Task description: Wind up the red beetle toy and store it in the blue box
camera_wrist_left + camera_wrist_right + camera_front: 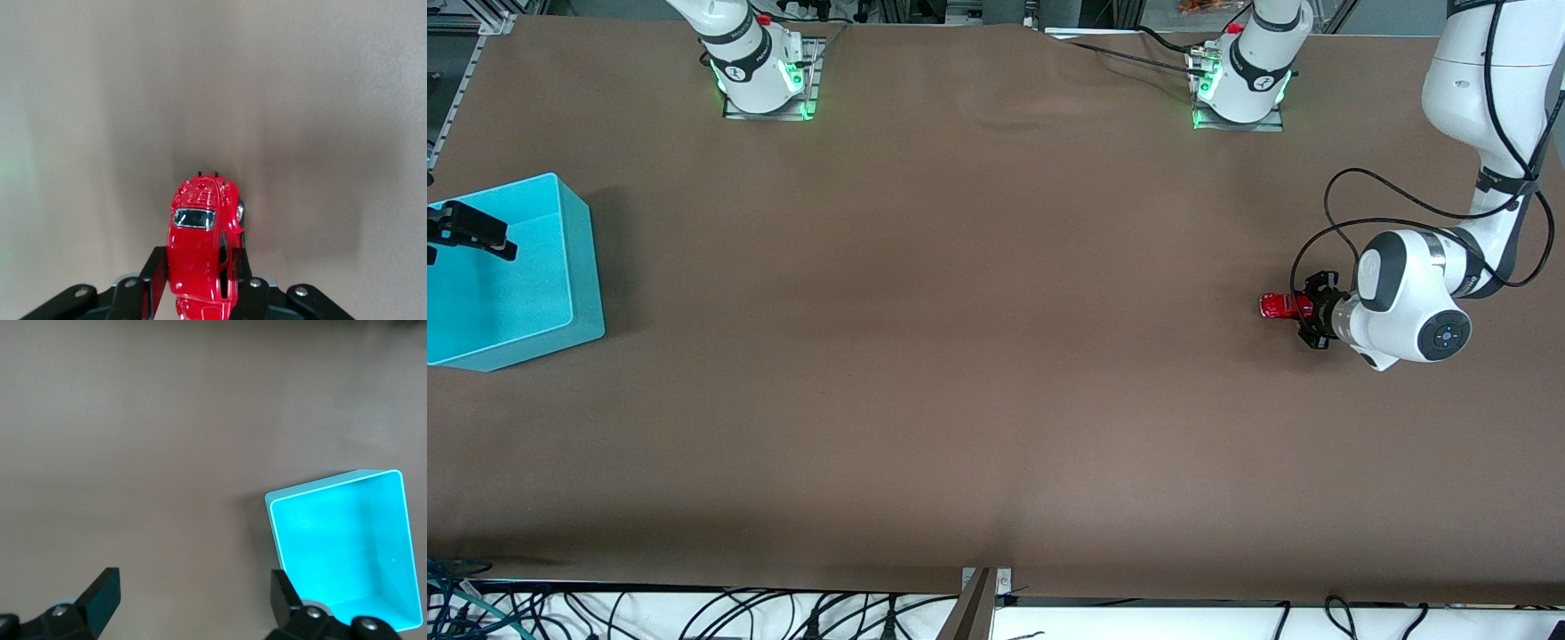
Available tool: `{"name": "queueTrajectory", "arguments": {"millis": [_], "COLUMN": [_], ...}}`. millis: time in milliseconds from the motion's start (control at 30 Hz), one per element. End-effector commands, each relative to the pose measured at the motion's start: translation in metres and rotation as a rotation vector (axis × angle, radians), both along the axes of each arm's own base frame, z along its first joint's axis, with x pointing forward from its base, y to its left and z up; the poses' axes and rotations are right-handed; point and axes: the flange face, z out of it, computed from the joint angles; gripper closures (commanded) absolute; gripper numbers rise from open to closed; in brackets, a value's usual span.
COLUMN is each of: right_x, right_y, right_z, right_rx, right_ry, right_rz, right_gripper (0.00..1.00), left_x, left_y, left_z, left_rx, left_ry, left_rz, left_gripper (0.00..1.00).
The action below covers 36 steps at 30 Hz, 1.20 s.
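currently listed: red beetle toy (pixel 1278 307), clamped between the fingers of the left gripper (pixel 1303 311) low at the left arm's end of the table; wrist view shows the pads (pixel 155 277) pressing both flanks of the toy (pixel 200 247), its long axis running straight out from the palm. blue box (pixel 560 231): at the right arm's end, well apart from the toy, empty. right gripper (pixel 480 238): fingers spread, holding nothing, hanging over the box (pixel 347 547); judged the nearer arm to the box.
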Motion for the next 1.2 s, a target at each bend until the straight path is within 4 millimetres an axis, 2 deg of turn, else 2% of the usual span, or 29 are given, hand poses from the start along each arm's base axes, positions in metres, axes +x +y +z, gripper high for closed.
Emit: {"name": "queueTrajectory", "arguments": {"millis": [0,234,701,767,834,901,1001,1034,1068,1168], "right_x": [0.002,0.002,0.002,0.002,0.002,0.002,0.002,0.002,0.002,0.002], "right_y": [-0.002,-0.002,-0.002,-0.002,-0.002,-0.002,-0.002,-0.002,-0.002,-0.002], "right_z": [0.006,0.006,0.006,0.006,0.006,0.006,0.006,0.006,0.007,0.006], "right_rx": [0.001,0.001,0.001,0.001,0.001,0.001,0.001,0.001,0.001,0.001], "right_ry": [-0.012,-0.012,-0.012,-0.012,-0.012,-0.012,-0.012,-0.012,-0.014,-0.012], "right_rz": [-0.008,-0.008,-0.008,-0.008,-0.008,-0.008,-0.008,-0.008,-0.008,-0.008], "right_gripper": [0.00,0.00,0.00,0.00,0.00,0.00,0.00,0.00,0.00,0.00], "left_x": [0.002,0.005,0.007,0.012,0.013,0.016,0.017,0.017,0.017,0.017], "left_y": [0.013,0.023,0.031,0.033,0.033,0.034,0.034,0.034,0.034,0.033], "left_z": [-0.056,-0.054,-0.051,-0.046,-0.045,-0.042,-0.042,-0.042,-0.042,-0.042], "left_rx": [0.028,0.031,0.026,0.028,0.028,0.030,0.030,0.030,0.031,0.033], "left_ry": [0.001,-0.007,-0.014,-0.023,-0.026,-0.032,-0.032,-0.032,-0.032,-0.032], "left_rz": [-0.037,-0.041,-0.058,-0.058,-0.055,-0.050,-0.050,-0.046,-0.043,-0.042], "left_gripper": [1.00,1.00,0.99,0.94,0.83,0.60,0.42,0.30,0.23,0.18]}}
